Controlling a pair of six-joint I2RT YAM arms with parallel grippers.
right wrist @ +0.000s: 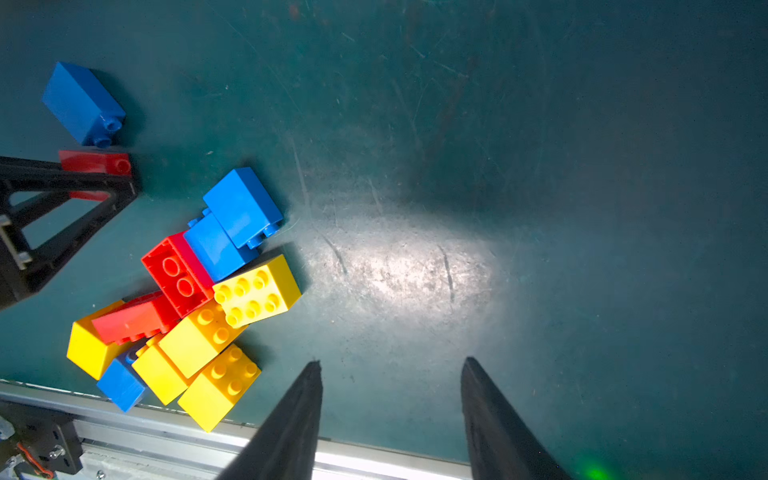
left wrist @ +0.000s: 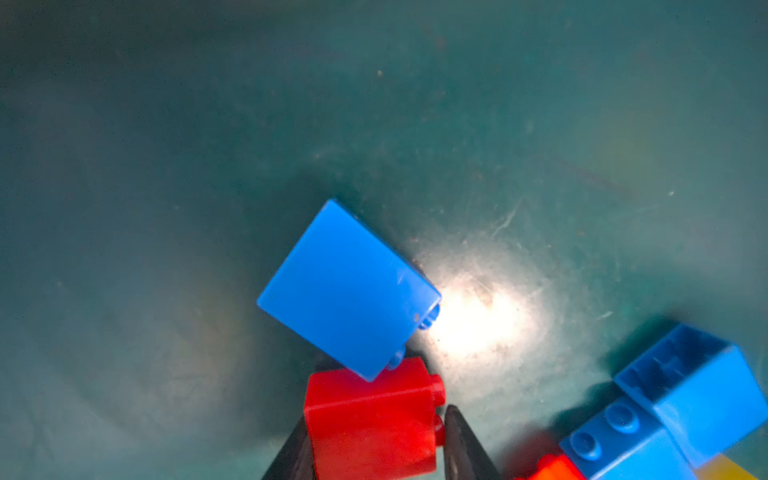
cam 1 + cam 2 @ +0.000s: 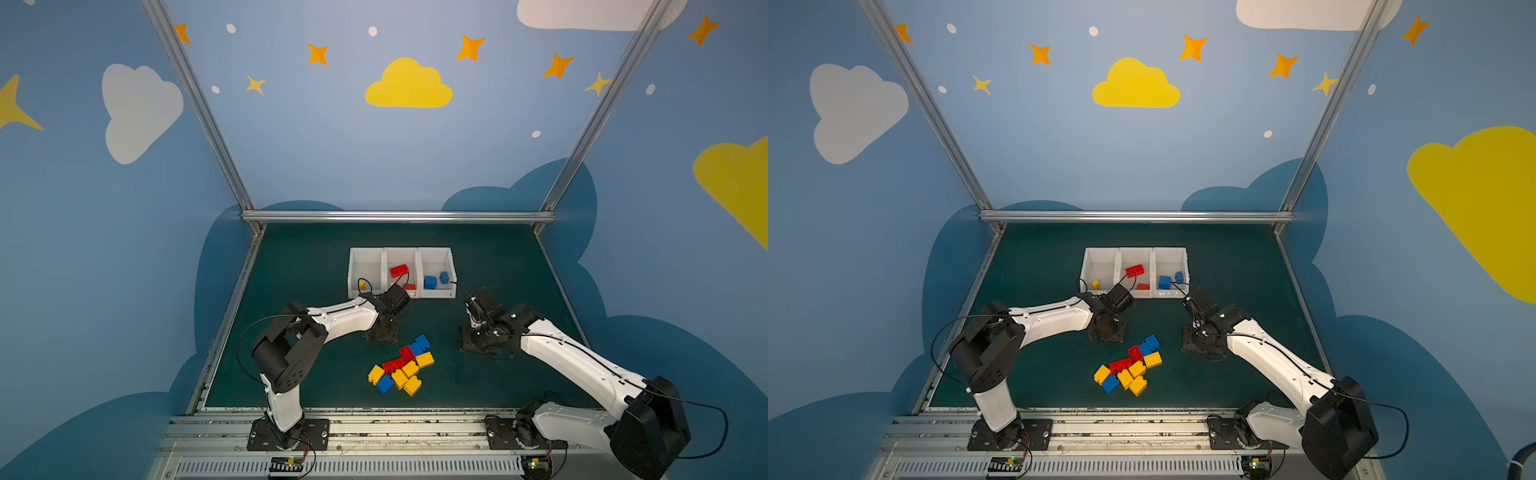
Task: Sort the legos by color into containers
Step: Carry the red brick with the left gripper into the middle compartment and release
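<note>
My left gripper [image 2: 376,415] is shut on a red lego [image 2: 370,432] down at the green mat, one jaw on each side. A blue lego [image 2: 345,286] lies on its side touching that red one. The right wrist view shows the same grip, black fingers [image 1: 104,183] round the red lego [image 1: 95,162]. Both top views show the loose pile of yellow, red and blue legos [image 3: 401,365] [image 3: 1129,368] at the front middle. My right gripper [image 1: 390,361] is open over bare mat right of the pile. Three white containers [image 3: 365,257] stand in a row behind.
The left container holds a yellow lego [image 3: 361,284], the middle one red legos [image 3: 399,271], the right one blue legos [image 3: 430,282]. A metal rail [image 1: 374,453] runs along the front edge of the mat [image 3: 498,257]. Aluminium posts frame the back.
</note>
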